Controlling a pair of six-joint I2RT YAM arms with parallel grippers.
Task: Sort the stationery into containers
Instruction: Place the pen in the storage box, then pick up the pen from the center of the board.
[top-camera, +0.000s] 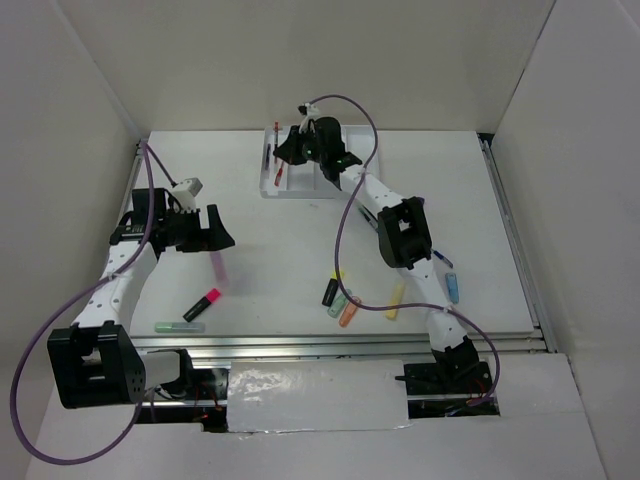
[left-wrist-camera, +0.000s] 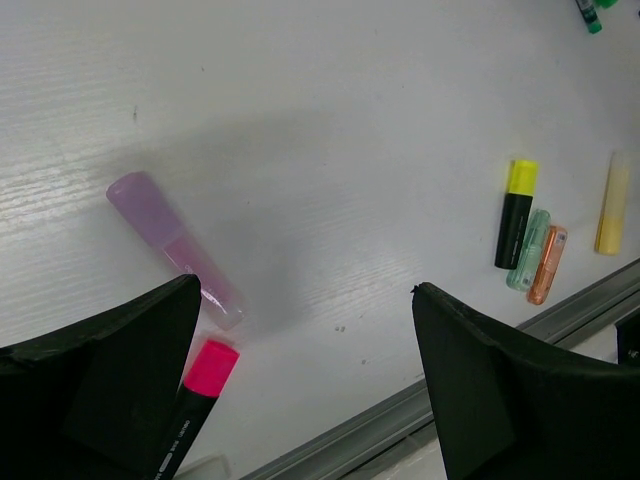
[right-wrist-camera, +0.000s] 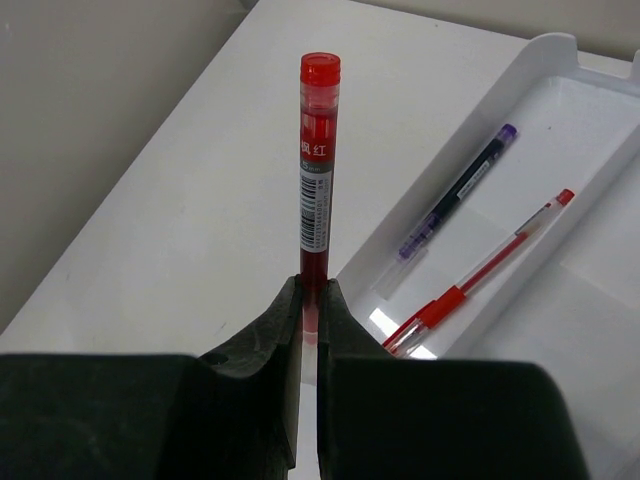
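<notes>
My right gripper (right-wrist-camera: 311, 285) is shut on a red pen (right-wrist-camera: 318, 170) that sticks up from the jaws. It hangs at the left end of the white divided tray (right-wrist-camera: 560, 60), at the back of the table (top-camera: 288, 148). A purple pen (right-wrist-camera: 458, 192) and a red pen (right-wrist-camera: 480, 275) lie in one tray compartment. My left gripper (left-wrist-camera: 302, 290) is open and empty above the table at the left (top-camera: 205, 235). A lilac pastel marker (left-wrist-camera: 175, 247) and a pink-capped highlighter (left-wrist-camera: 195, 395) lie just by its left finger.
A yellow-capped highlighter (left-wrist-camera: 517, 213), a green marker (left-wrist-camera: 528, 250), an orange marker (left-wrist-camera: 547, 264) and a yellow marker (left-wrist-camera: 612, 204) lie near the front rail. A blue marker (top-camera: 452, 287) lies front right and a green marker (top-camera: 180, 327) front left.
</notes>
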